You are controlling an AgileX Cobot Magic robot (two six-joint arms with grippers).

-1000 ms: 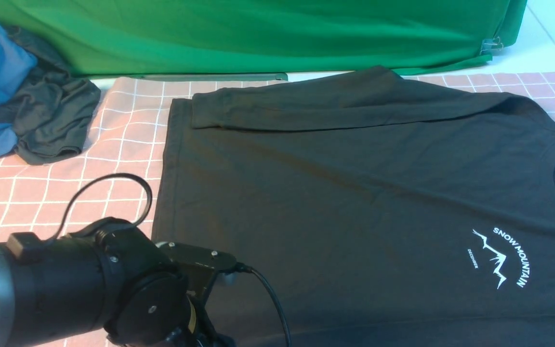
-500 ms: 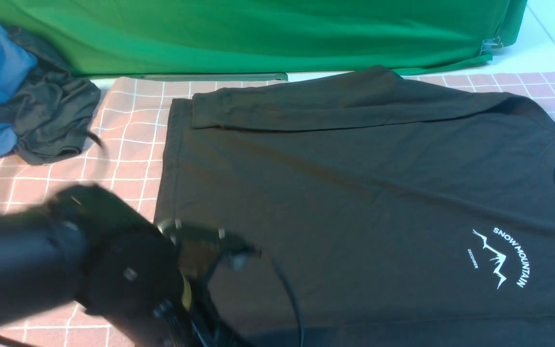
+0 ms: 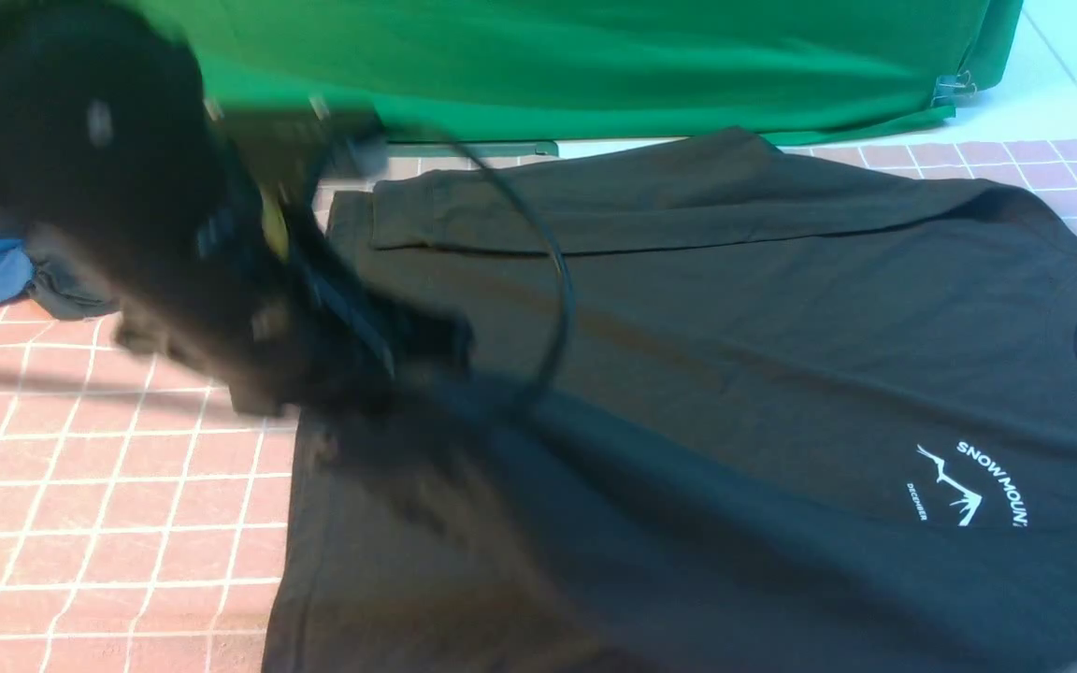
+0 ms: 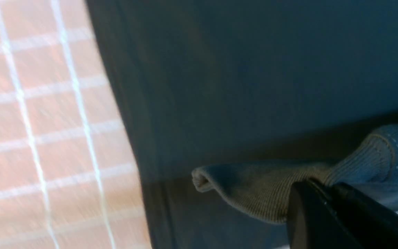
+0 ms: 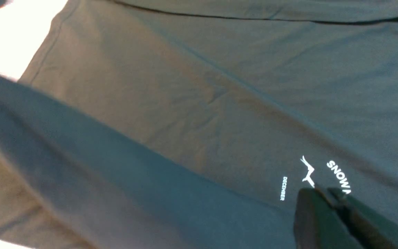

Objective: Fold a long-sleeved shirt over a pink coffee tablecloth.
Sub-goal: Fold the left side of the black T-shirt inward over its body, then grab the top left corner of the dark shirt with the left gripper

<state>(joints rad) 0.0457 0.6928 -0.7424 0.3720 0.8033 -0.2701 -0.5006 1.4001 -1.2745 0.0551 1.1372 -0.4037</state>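
The pink coffee tablecloth (image 3: 80, 486) lies under the long-sleeved shirt (image 3: 782, 327). One sleeve (image 3: 641, 206) is folded over already (far from the fingers (image 4: 302, 211)). The left gripper (image 4: 321, 186) pinches the other cuff (image 4: 254, 190), lifted up. The right gripper (image 5: 323, 192) is squeezed shut beside the print (image 5: 337, 176). More folds are left.

A plain green cloth (image 3: 595, 65) hangs across the back. Past its right end shows a pale, brightly lit surface (image 3: 1076, 65).
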